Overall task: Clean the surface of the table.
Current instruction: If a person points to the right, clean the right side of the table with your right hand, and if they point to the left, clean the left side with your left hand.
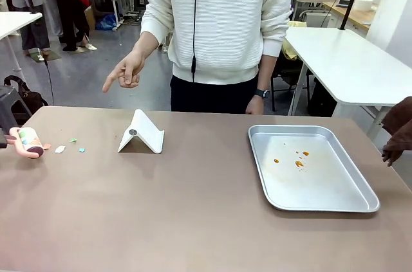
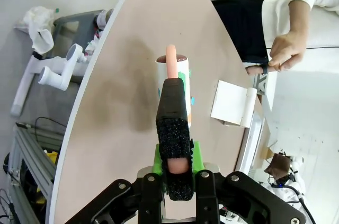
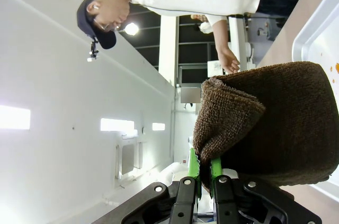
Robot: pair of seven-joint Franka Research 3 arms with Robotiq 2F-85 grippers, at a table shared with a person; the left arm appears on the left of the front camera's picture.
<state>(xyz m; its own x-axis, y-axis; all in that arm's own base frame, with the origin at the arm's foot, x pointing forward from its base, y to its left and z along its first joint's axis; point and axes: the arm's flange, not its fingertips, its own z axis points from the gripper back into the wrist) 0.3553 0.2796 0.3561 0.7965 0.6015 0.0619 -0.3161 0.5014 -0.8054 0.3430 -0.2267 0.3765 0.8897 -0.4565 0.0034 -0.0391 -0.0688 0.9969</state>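
Observation:
The greyish-brown table (image 1: pixel 193 214) carries a few small paper scraps (image 1: pixel 60 149) near its left end. Just beside them, at the left edge, hovers a lint roller (image 1: pixel 27 142) with a pink handle. In the left wrist view my left gripper (image 2: pixel 173 102) is shut on that handle, the lint roller (image 2: pixel 175 83) pointing out over the table (image 2: pixel 132 86). My right gripper (image 3: pixel 204 173) is shut on a brown towel (image 3: pixel 270 123), which hangs at the table's right edge as a brown towel (image 1: pixel 399 132).
A silver tray (image 1: pixel 322 202) with orange specks lies at the right. A white folded stand (image 1: pixel 141 134) sits left of centre. The person stands at the far side, one hand (image 1: pixel 127 71) pointing down toward the scraps.

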